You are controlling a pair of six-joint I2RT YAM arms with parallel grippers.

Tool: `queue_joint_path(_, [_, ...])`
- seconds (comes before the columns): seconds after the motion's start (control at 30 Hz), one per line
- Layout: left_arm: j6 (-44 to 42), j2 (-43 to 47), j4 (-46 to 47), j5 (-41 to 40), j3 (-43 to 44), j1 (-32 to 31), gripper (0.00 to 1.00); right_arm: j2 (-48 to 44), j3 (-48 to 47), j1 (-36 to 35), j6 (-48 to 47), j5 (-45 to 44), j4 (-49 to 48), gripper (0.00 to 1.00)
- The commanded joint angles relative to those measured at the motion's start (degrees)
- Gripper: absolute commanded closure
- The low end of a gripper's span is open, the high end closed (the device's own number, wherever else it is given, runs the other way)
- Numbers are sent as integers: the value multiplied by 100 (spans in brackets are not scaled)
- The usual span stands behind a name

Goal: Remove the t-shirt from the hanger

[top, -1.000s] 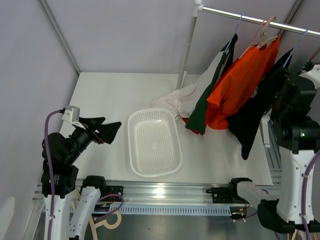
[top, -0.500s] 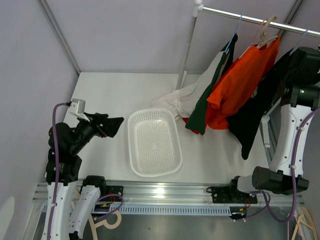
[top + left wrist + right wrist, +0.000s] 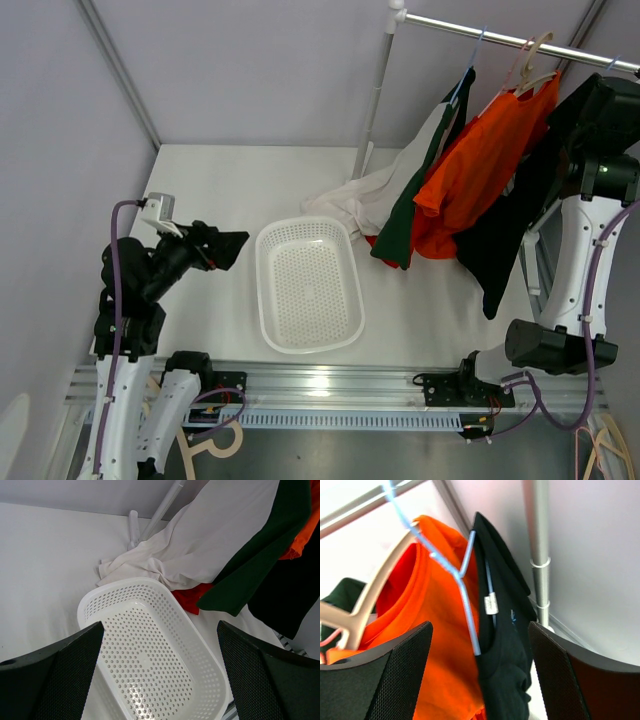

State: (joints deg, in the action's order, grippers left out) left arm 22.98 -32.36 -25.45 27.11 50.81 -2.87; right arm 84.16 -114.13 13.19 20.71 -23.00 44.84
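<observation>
Just beside the basket (image 3: 120,584) lies a white t-shirt (image 3: 210,540).

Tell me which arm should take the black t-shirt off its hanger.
Right. The right tool, open, sits up at the rail, framing the black t-shirt and its blue hanger; the left tool hovers high beside the basket.

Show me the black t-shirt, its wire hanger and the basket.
black t-shirt (image 3: 506,645), right wrist view, fabric below the collar.
wire hanger (image 3: 469,614), right wrist view, the blue wire arm at the collar.
basket (image 3: 125,584), left wrist view, its far rim.
</observation>
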Motion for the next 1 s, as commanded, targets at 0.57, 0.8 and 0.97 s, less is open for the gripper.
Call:
queue_joint_path(0.57, [-189, -411, -100, -224, 623, -20, 0, 1278, -1464, 254, -234, 226, 157, 25])
queue_joint_path(0.8, [-215, -473, -92, -259, 580, -20, 0, 1305, -1244, 263, -287, 279, -19, 63])
queue_joint_path(0.97, [-242, -482, -74, -259, 544, -20, 0, 1384, -1252, 263, -357, 436, -63, 94])
